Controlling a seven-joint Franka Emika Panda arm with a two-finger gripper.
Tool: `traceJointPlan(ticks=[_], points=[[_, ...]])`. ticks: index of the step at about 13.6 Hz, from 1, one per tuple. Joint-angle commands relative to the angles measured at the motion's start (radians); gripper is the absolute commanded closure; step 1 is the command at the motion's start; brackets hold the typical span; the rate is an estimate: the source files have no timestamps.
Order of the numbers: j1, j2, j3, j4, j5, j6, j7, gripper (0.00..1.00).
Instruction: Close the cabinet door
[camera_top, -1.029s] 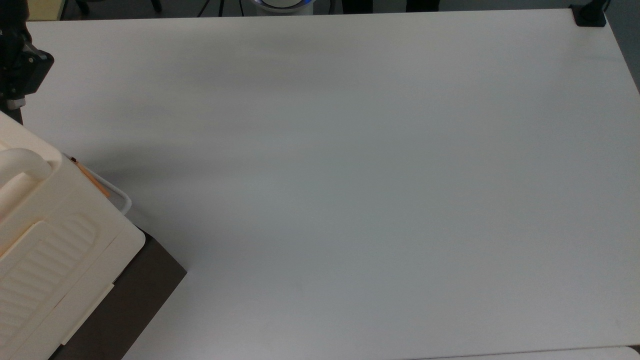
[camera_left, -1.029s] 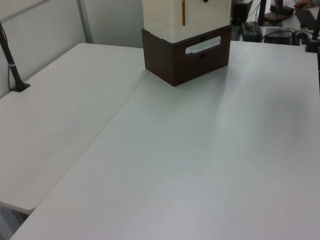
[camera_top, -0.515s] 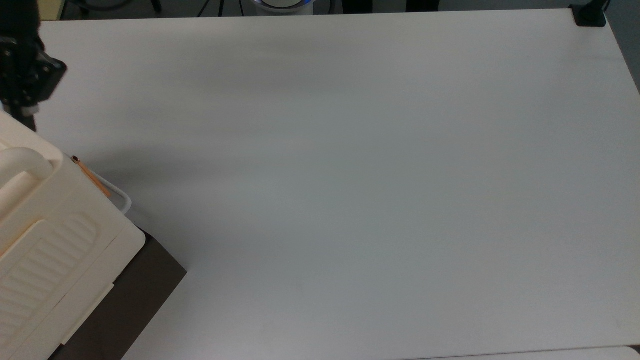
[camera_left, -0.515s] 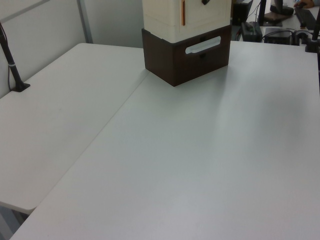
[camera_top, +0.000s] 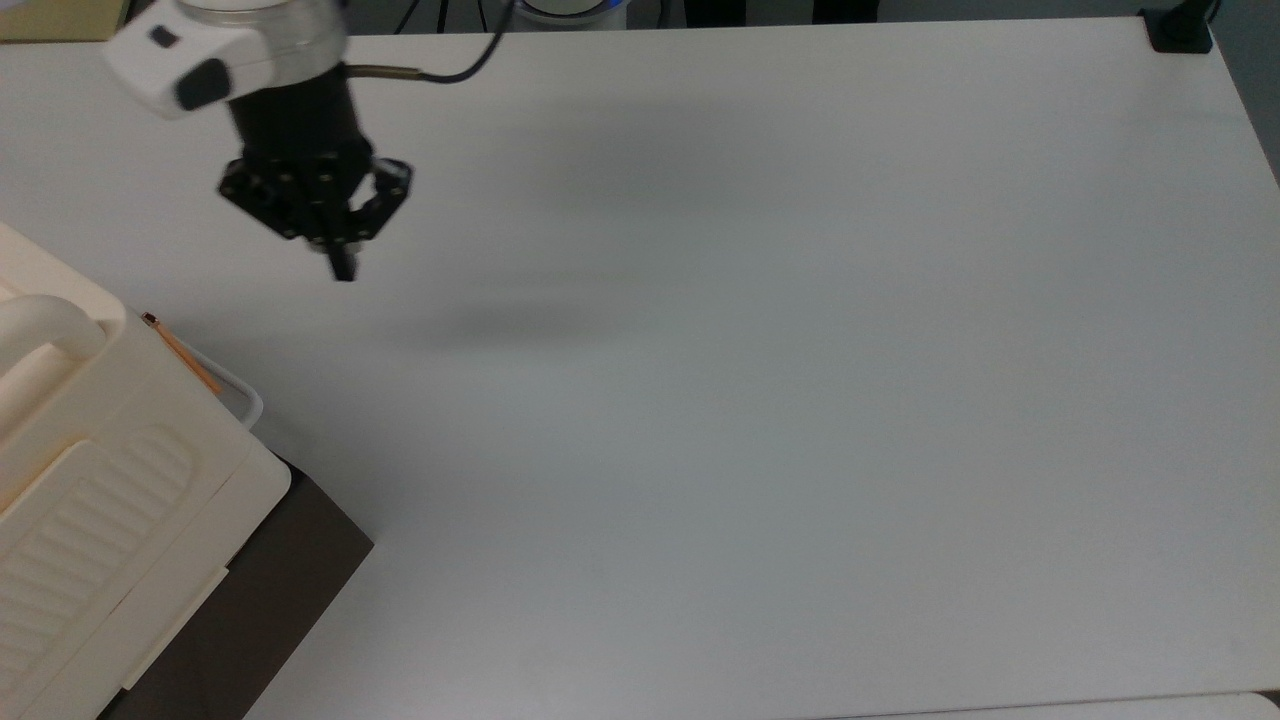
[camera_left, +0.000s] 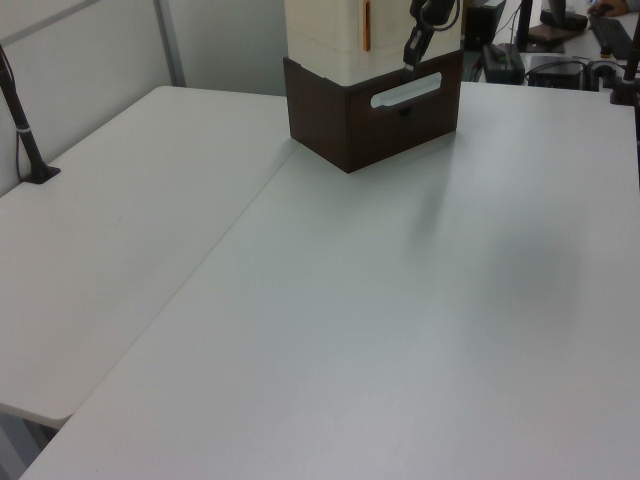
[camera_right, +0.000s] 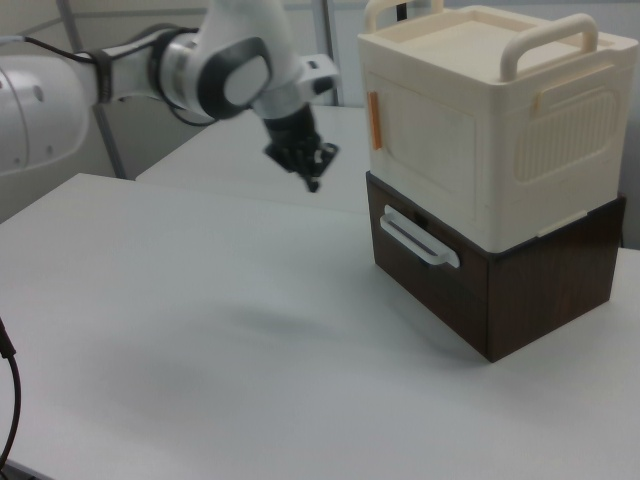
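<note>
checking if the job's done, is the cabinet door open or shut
Looks shut: in the right view the cabinet door lies flush in its frame, no gap showing.

No readable text, labels, brands or numbers on anything in view.

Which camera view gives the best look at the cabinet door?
The right view: there the cabinet door faces the camera as a whole cream panel with its orange edge. The left view cuts it off at the top edge. The top view shows just its thin orange edge.
</note>
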Motion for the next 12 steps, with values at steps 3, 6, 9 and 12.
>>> traceJointPlan(ticks=[3,6,9,12], points=[[0.005,-0.156,0.190,-0.050,-0.146,-0.345,0.204,0.99],[0.005,-0.239,0.208,-0.099,-0.134,-0.395,0.252,0.99],[-0.003,-0.296,0.218,-0.179,-0.109,-0.383,0.312,0.90],[-0.012,-0.296,0.233,-0.185,-0.109,-0.381,0.315,0.44]])
